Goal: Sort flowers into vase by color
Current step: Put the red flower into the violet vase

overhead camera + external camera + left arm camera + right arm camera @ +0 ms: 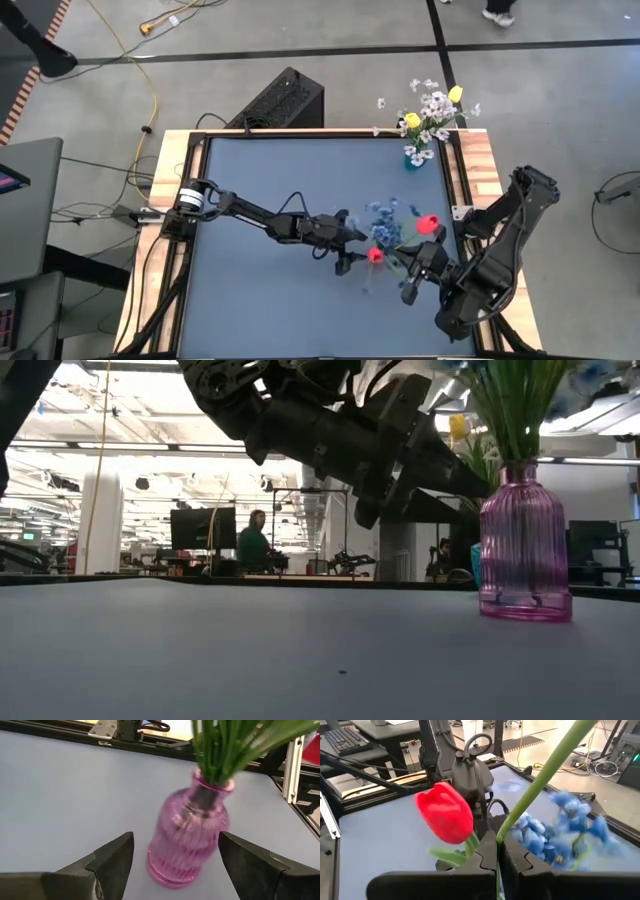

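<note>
A pink ribbed glass vase (186,840) stands upright on the dark table and holds a bunch of green stems (225,745); it also shows in the low view (525,550). Blue flowers (384,222) spread above it. My left gripper (175,836) is open, one finger on either side of the vase's body, apart from the glass. My right gripper (497,847), to the vase's near right (412,280), is shut on a thin green stem. A red bud (445,812) hangs just beside its fingers, and another red bud (428,222) shows above the gripper. My right gripper pinches a thin green flower stem (506,831) between its two shut fingers, which lie across it. The stem slants up out of the wrist view, lifted clear of the table. Whether the nearby red bud's short stem (471,841) is also in the hold, I cannot tell.
A small blue vase (414,157) with white and yellow flowers (432,108) stands at the table's far right corner. The table has a raised frame (455,170). Beyond the table, a person (257,540) shows in the room.
</note>
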Robot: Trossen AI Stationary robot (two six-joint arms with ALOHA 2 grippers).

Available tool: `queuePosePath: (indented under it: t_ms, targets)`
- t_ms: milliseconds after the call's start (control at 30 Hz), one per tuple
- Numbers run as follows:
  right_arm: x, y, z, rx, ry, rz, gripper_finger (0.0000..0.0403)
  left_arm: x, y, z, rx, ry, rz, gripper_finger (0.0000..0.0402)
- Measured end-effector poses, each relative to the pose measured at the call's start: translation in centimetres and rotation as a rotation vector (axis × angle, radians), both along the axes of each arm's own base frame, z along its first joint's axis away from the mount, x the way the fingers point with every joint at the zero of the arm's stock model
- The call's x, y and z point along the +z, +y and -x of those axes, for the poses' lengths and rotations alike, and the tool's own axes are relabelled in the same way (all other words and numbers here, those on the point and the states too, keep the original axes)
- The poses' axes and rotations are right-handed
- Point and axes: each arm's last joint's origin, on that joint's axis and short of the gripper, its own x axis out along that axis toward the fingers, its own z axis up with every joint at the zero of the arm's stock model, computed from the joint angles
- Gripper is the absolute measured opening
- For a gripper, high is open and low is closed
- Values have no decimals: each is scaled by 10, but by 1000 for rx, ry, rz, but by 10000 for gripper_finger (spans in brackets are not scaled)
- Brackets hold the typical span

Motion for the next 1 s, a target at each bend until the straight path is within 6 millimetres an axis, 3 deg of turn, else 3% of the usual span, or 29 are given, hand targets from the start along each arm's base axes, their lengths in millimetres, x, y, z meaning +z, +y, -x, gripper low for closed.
queuePosePath:
  t_ms: [400, 567, 933, 1000]
  targets:
    - [44, -12, 5, 19, 41, 69, 27, 1, 0, 0, -2, -14, -18, 279]
    - [62, -15, 5, 64, 81, 3, 27, 1, 0, 0, -2, -14, -18, 279]
    - [55, -15, 5, 92, 167, 30, 27, 1, 0, 0, -14, -14, -14, 279]
    - [57, -17, 4, 58, 117, 78, 27, 1, 0, 0, -16, -13, -13, 279]
